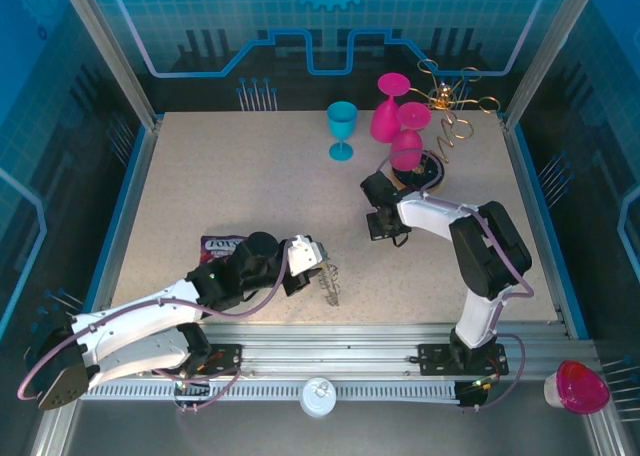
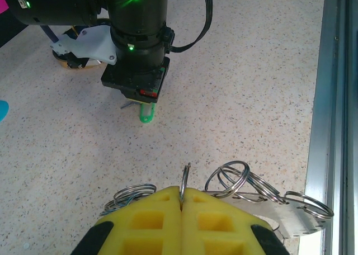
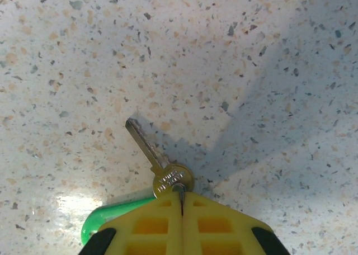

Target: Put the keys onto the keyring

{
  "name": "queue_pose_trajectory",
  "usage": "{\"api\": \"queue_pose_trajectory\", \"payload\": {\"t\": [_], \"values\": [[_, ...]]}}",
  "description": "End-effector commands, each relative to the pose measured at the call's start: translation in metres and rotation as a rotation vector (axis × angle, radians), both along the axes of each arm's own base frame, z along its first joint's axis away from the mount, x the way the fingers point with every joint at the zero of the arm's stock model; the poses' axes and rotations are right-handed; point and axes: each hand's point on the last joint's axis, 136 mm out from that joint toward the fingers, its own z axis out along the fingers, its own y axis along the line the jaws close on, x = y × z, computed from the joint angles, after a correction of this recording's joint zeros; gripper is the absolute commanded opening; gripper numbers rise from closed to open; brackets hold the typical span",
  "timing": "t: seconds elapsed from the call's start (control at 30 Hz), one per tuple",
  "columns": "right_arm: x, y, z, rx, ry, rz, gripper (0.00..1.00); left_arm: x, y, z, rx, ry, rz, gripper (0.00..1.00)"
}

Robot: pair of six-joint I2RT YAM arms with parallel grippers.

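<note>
In the right wrist view a small key (image 3: pixel 168 176) with a round metal head lies on the speckled table, its blade pointing up-left. A translucent green piece (image 3: pixel 98 221) pokes out beside it. My right gripper (image 3: pixel 182 198) is shut on the rim of the key's head. The left wrist view has that gripper (image 2: pixel 140 95) pointing down at the table, with the green key (image 2: pixel 146 114) beneath it. My left gripper (image 2: pixel 182 194) is shut on one upright wire loop (image 2: pixel 185 176) of the keyring (image 2: pixel 291 221), other loops fanning out either side. The top view places the left gripper (image 1: pixel 318 264) near the front edge.
At the back right stand a gold wire stand (image 1: pixel 447 106), two pink glasses (image 1: pixel 398 126) and a teal glass (image 1: pixel 342 128). A purple packet (image 1: pixel 222 244) lies by the left arm. The metal rail (image 2: pixel 335 98) borders the table close to the keyring.
</note>
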Motion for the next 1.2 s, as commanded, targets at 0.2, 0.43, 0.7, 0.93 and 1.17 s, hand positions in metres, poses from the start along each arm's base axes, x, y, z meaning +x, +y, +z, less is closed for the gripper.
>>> {"api": "queue_pose_trajectory", "payload": {"t": [0.2,0.43,0.7,0.93,1.17], "values": [[-0.014,0.019,0.035,0.113,-0.073,0.129,0.00,0.013,0.000,0.020,-0.024,-0.065,0.043,0.00],[-0.041,0.055,0.088,0.360,-0.254,0.398,0.00,0.033,0.016,0.026,-0.024,-0.090,0.150,0.00],[-0.102,0.112,0.137,0.666,-0.317,0.792,0.00,0.039,0.020,0.033,-0.031,-0.103,0.136,0.00],[-0.136,0.134,0.167,0.765,-0.431,1.024,0.00,0.031,0.019,0.037,-0.014,-0.112,0.067,0.00],[-0.155,0.141,0.183,0.803,-0.502,1.163,0.00,0.021,0.013,0.037,-0.030,-0.099,-0.006,0.00]]}}
